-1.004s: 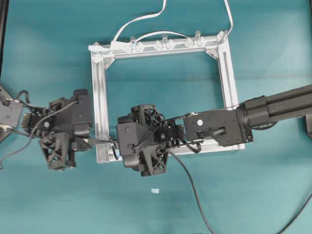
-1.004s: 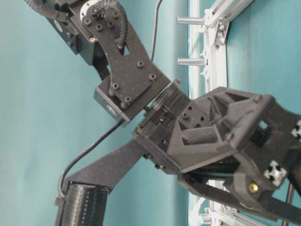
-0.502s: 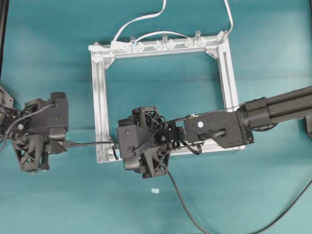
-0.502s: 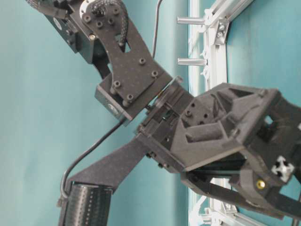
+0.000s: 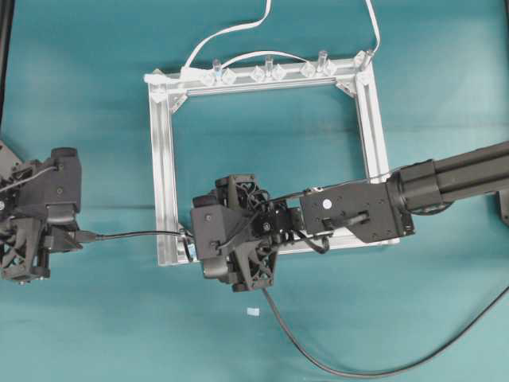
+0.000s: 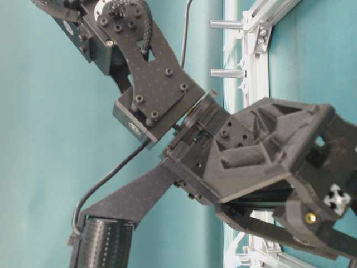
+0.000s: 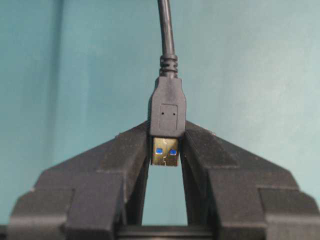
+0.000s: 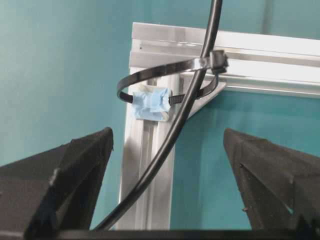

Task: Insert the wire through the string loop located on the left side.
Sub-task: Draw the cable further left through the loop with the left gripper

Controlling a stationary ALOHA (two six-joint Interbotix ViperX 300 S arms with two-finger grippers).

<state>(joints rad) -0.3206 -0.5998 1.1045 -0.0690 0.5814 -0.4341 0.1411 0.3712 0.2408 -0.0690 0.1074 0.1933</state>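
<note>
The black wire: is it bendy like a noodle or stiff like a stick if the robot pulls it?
Probably bendy: the wire trails in a loose curve over the table. It likely straightens when pulled, since it runs taut from the string loop to the left hand. Its plug looks hard, so that part probably won't flex.

The wire (image 7: pixel 168 30) is black, its plug tip gold with blue inserts. The string loop (image 8: pixel 165 80) is black with pale blue tape. Silver frame (image 5: pixel 165 159), teal tabletop (image 5: pixel 95 318), white cable (image 5: pixel 231 32).
</note>
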